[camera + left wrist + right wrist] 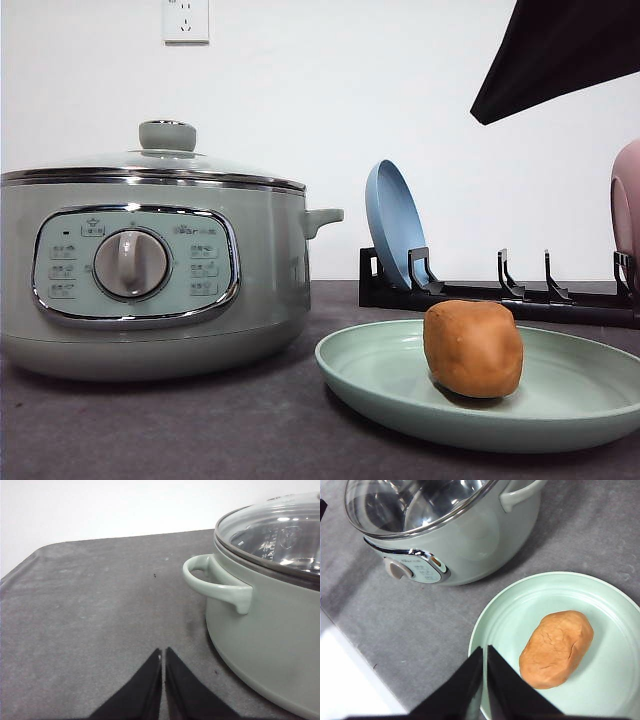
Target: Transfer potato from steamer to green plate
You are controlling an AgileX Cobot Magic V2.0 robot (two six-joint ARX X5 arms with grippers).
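Potato: your potato [472,348] sits on the green plate [380,375].
Steamer: lidded steamer [150,270] beside the plate on the counter [180,430].
Left gripper [163,655]: clenched, empty.
Right gripper [484,652]: clenched, empty, above the plate's rim.

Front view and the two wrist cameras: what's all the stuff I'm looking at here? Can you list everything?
potato: one, orange-brown, lying on the green plate.
green plate: one, pale mint green, on the table right of the steamer.
steamer: one, pale sage green with chrome rim, front dial and glass lid on, at the table's left.
blue plate: one, blue, standing upright in the dish rack.
pink plate: one, pink, at the right edge, partly cut off.
dish rack: one, black, behind the green plate.
wall socket: one, white, on the wall.
table: one, dark grey.
left gripper: black, shut, empty, beside the steamer.
right gripper: black, shut, empty, above the green plate's edge.
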